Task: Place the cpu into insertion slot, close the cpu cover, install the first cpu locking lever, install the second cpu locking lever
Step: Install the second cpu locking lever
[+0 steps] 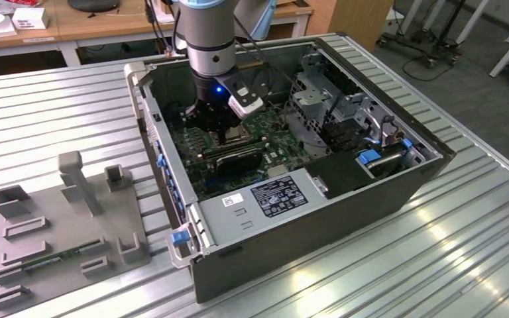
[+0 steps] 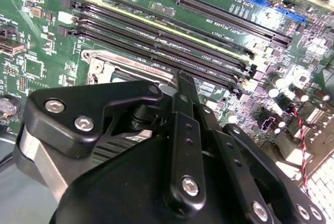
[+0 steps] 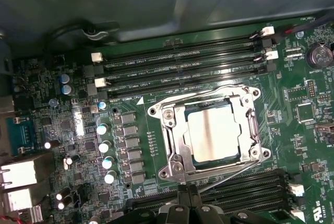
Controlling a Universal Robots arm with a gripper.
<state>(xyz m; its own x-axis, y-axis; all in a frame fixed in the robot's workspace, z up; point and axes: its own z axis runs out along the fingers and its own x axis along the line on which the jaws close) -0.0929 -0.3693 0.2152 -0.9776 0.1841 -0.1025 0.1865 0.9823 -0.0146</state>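
A: Item one, the claw [image 1: 225,134]. Condition?

B: Arm upright, reaching straight down into the open computer case [image 1: 325,199] on the ribbed counter [image 1: 60,106]. In the second wrist view its fingertips are pressed together.

A: Item two, the chip?

B: In the first wrist view the cpu [image 3: 214,131] lies flat in the insertion slot [image 3: 175,153], just ahead of the claw, with the cpu cover [image 3: 249,110] down around it. In the exterior view the claw hides it.

A: The levers?

B: Thin bright rods along the socket's edges; whether they are latched is hard to make out.

A: Anything else?

B: Long black memory slots [image 3: 182,67] beyond the socket; a grey parts holder [image 1: 64,232] well apart from the claw.
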